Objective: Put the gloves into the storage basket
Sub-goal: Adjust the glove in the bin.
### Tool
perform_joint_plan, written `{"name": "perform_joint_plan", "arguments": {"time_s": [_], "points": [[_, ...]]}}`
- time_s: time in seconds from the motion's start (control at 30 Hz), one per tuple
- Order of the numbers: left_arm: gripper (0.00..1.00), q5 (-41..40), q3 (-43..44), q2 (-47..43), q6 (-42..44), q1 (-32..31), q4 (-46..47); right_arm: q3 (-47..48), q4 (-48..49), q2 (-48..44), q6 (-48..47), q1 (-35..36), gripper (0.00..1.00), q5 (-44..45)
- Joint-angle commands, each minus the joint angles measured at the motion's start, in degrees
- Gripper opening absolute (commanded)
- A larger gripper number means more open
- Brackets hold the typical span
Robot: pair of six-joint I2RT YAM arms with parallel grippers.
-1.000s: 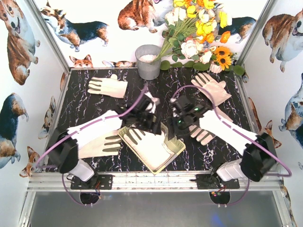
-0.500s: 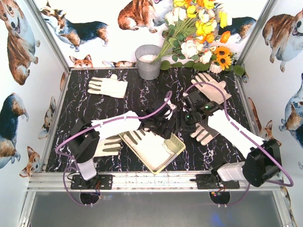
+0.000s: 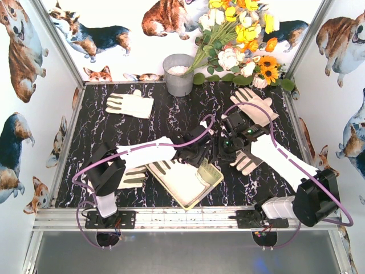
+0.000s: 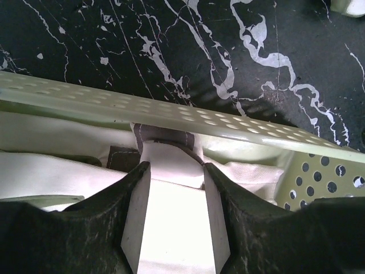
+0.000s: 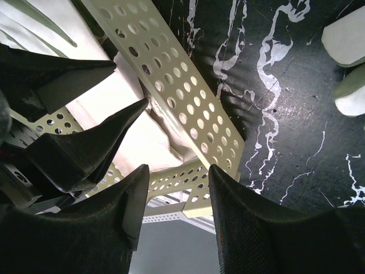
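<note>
The pale yellow-green storage basket lies tilted at the table's middle, with cream gloves inside. My left gripper reaches across its far right end. In the left wrist view the gripper is part open around a fold of glove just inside the basket's wall. My right gripper is open and empty, hovering at the basket's corner. Loose gloves lie at the far left, the far right, beside the right arm and under the left arm.
A grey metal bucket stands at the back centre beside a bunch of artificial flowers. Corgi-print walls close in the left, right and back. The two grippers are close together over the basket's right end.
My left gripper has moved slightly right, near the basket's far right end. My right gripper has drawn back a little to the right.
</note>
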Motion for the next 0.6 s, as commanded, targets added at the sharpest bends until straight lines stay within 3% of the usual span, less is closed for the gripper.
{"name": "perform_joint_plan", "arguments": {"time_s": [0.0,0.17,0.43,0.57], "points": [[0.38,-1.5,0.9,0.5,-2.4,-1.4,0.1,0.1,4.0,-0.9,-0.1,-0.2,0.48,-1.4],[0.41,-1.5,1.1,1.4,-3.4,-2.8,0.1,-0.2,4.6,0.2,-0.2,-0.2,0.47,-2.6],[0.28,-0.5,1.6,2.9,-4.1,-3.6,0.6,-0.6,5.2,0.3,-0.1,-0.3,0.47,-2.7],[0.28,-0.4,1.8,3.9,-4.5,-3.5,0.4,-0.9,5.3,0.3,-0.1,-0.4,0.47,-3.0]]}}
